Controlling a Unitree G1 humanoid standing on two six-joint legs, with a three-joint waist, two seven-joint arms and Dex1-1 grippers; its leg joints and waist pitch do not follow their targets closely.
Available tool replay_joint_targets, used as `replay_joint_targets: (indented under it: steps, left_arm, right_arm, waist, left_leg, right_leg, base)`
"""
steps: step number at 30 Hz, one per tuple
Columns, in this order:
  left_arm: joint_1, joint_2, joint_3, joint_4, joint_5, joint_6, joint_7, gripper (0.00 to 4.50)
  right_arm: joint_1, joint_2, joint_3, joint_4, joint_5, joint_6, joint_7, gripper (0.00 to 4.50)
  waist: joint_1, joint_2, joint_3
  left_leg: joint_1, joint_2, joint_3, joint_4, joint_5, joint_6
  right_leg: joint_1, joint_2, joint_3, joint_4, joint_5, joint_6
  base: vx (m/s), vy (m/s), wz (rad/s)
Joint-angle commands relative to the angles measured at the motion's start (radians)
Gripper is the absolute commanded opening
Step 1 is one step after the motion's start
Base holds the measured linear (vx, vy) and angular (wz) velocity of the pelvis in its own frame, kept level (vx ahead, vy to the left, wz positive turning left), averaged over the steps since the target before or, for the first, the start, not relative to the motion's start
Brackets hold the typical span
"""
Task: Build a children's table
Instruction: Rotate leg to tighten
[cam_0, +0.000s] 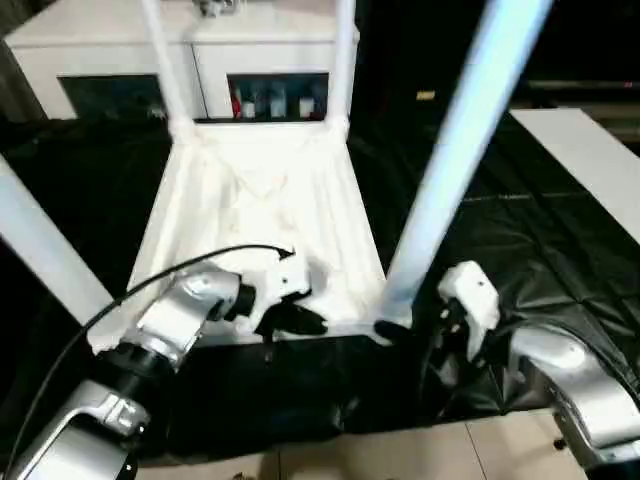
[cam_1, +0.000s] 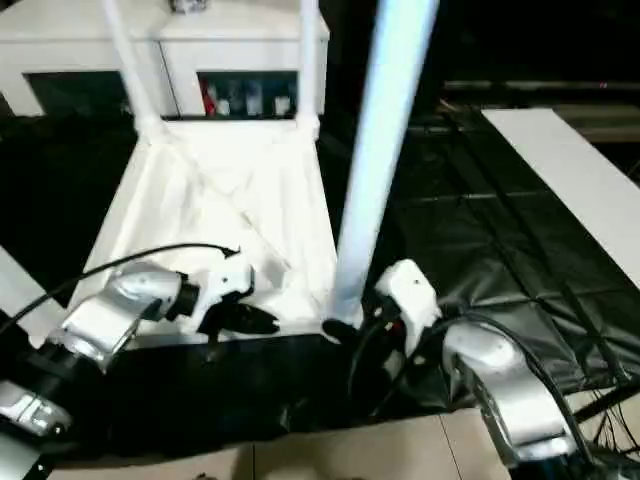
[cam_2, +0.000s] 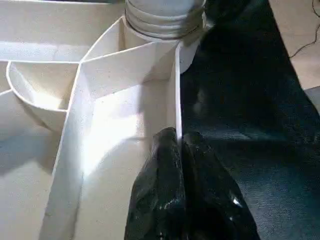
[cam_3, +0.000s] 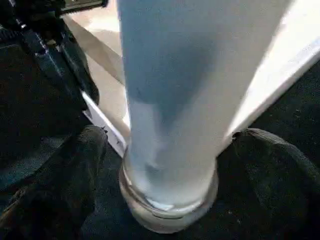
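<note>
Fingers of the left gripper (cam_2: 179, 150) pinch the near rim of the upturned tabletop (cam_0: 262, 200), apparently steadying it. Spread either side of the near-right leg (cam_3: 170, 105), the right gripper (cam_3: 165, 165) seems not yet clamped, likely guiding that leg into its corner socket (cam_2: 162, 20).
</note>
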Motion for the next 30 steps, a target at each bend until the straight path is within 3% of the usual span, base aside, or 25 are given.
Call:
replay_joint_targets:
  steps: [1, 3, 7, 19, 30]
  left_arm:
    - [0.008, 0.003, -0.030, -0.011, 0.025, 0.023, -0.009, 0.00]
    - [0.010, 0.008, -0.030, -0.021, 0.023, 0.031, -0.009, 0.00]
    - [0.015, 0.016, -0.031, -0.042, 0.022, 0.047, -0.015, 0.00]
    - [0.020, 0.021, -0.034, -0.058, 0.022, 0.064, -0.021, 0.00]
    - [0.023, 0.019, -0.031, -0.057, 0.018, 0.075, -0.023, 0.00]
  right_arm:
    - [-0.022, -0.022, 0.022, 0.023, -0.004, -0.001, 0.047, 4.44]
    - [-0.029, -0.019, 0.021, 0.032, -0.006, -0.003, 0.047, 4.44]
    - [-0.044, -0.018, 0.024, 0.058, -0.016, -0.018, 0.059, 3.97]
    - [-0.039, -0.018, 0.027, 0.072, -0.022, -0.042, 0.077, 3.00]
    - [-0.043, -0.002, 0.027, 0.108, -0.027, -0.047, 0.071, 2.67]
  waist:
    - [-0.004, -0.010, -0.052]
    - [-0.003, -0.013, -0.052]
    - [-0.003, -0.010, -0.055]
    - [-0.004, -0.009, -0.057]
    - [-0.005, -0.008, -0.058]
  left_leg:
    - [0.003, 0.054, -0.017, -0.081, -0.253, 0.039]
    - [0.001, 0.054, -0.016, -0.081, -0.238, 0.042]
    - [0.000, 0.052, -0.015, -0.077, -0.203, 0.050]
    - [-0.001, 0.051, -0.015, -0.075, -0.193, 0.055]
    - [0.000, 0.051, -0.014, -0.073, -0.189, 0.058]
  right_leg:
    - [0.040, -0.076, 0.045, -0.078, -0.371, -0.183]
    - [0.041, -0.076, 0.046, -0.078, -0.357, -0.184]
    - [0.043, -0.075, 0.045, -0.072, -0.313, -0.196]
    - [0.046, -0.073, 0.043, -0.070, -0.290, -0.206]
    - [0.047, -0.072, 0.042, -0.067, -0.270, -0.219]
  base:
    - [0.000, 0.000, 0.00]
    - [0.000, 0.000, 0.00]
    - [0.000, 0.000, 0.00]
    - [0.000, 0.000, 0.00]
    - [0.000, 0.000, 0.00]
